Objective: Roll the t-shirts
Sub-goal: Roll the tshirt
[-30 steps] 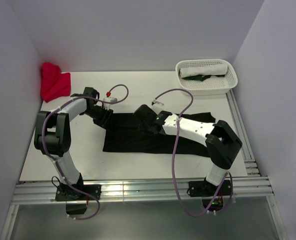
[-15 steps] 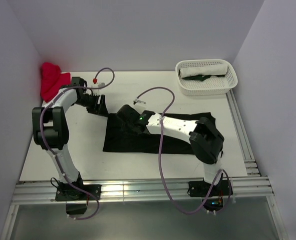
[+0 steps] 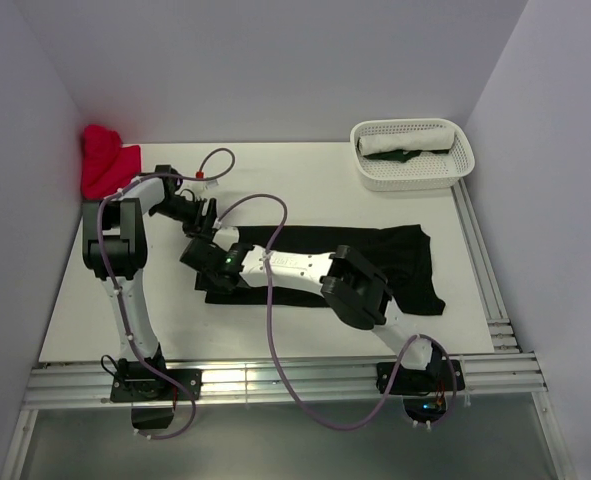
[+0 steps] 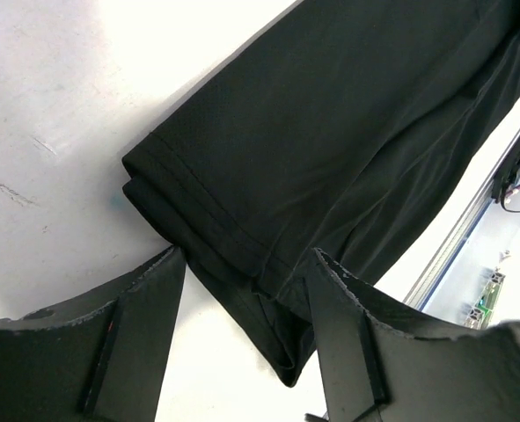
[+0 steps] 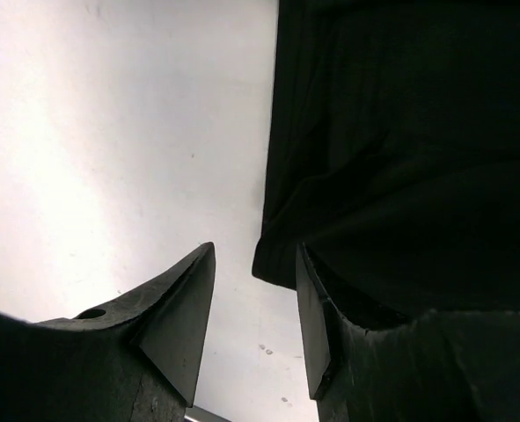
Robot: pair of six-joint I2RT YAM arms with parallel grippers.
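Observation:
A black t-shirt (image 3: 405,262) lies folded into a long strip across the table. Both grippers are at its left end. My left gripper (image 3: 205,226) hovers open at the far left corner; in the left wrist view the hemmed corner of the t-shirt (image 4: 347,114) lies below and between the spread fingers of the left gripper (image 4: 242,262), untouched. My right gripper (image 3: 197,262) is open at the near left corner. In the right wrist view the t-shirt (image 5: 418,132) has its corner just inside the right gripper (image 5: 255,253), against the right finger (image 5: 317,316). A red t-shirt (image 3: 107,160) lies crumpled at the back left.
A white perforated basket (image 3: 412,183) stands at the back right, holding a rolled white t-shirt (image 3: 410,138) and a dark green one (image 3: 400,156). The right arm (image 3: 305,265) stretches low over the black t-shirt. A metal rail (image 3: 275,378) runs along the near edge.
The right arm has swept left along the black t-shirt to its left end. The left gripper has let go of the far corner, opened and lifted slightly back.

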